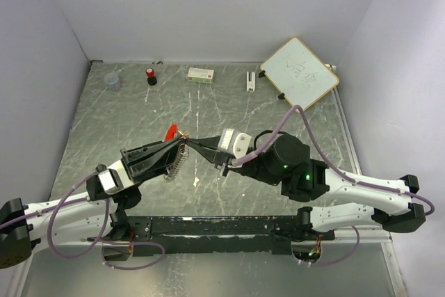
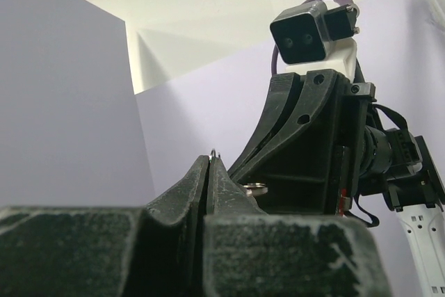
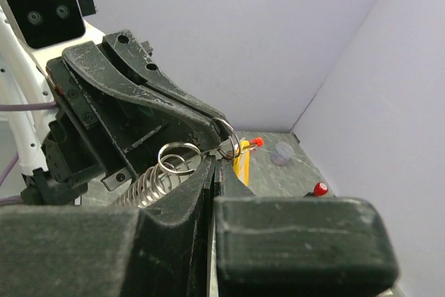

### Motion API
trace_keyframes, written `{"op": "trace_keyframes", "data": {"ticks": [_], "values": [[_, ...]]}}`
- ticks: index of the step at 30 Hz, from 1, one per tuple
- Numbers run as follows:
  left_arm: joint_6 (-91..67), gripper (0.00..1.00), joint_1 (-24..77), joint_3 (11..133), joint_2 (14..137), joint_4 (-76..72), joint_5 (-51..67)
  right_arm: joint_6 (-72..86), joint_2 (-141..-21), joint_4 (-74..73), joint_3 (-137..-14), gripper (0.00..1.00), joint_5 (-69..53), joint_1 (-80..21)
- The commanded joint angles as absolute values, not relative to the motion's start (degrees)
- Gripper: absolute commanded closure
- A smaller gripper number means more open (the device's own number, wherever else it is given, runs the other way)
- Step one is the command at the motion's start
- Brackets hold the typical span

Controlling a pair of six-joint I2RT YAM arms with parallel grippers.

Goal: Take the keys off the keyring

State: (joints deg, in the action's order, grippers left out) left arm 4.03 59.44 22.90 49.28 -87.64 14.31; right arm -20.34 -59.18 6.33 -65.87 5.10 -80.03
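The keyring (image 1: 177, 161) is a silvery cluster of thin rings with a coil spring hanging from it, held up over the middle of the table. My left gripper (image 1: 180, 142) is shut on one thin ring (image 2: 214, 151), which pokes out of its tip. In the right wrist view, two rings (image 3: 177, 158) and the spring (image 3: 146, 184) hang beside the left fingers (image 3: 201, 113). The keys, one yellow (image 3: 241, 163) and one red (image 1: 170, 131), dangle just behind. My right gripper (image 3: 217, 165) is shut, tip to tip with the left one against the small ring (image 3: 233, 138). I cannot tell whether it pinches the wire.
Along the back wall stand a clear cup (image 1: 112, 81), a red-capped black bottle (image 1: 151, 76), a small box (image 1: 201, 74) and a small white item (image 1: 250, 80). A whiteboard (image 1: 300, 72) lies at the back right. Side walls enclose the table.
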Motion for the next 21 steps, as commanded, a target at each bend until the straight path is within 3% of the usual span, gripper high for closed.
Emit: {"op": "trace_keyframes", "data": {"ticks": [1,6,18,21], "values": [[3.7,0.88,59.2,23.5,50.3,-88.4,11.7,-19.6,-60.4,5.5,-67.8,1.00,6.0,-80.5],[4.2,0.93,59.2,23.3,49.4,-86.6,11.1,-19.8,-59.9,5.3,-66.9,1.00,8.9,-80.5],[5.3,0.93,59.2,22.3,48.7,-88.6,11.6,-20.7,-59.1,3.3,-67.7,1.00,9.7,-80.5],[5.9,0.93,59.2,22.4,47.7,-88.0,11.8,-19.9,-58.8,0.3,-69.5,0.92,9.3,-80.5]]}}
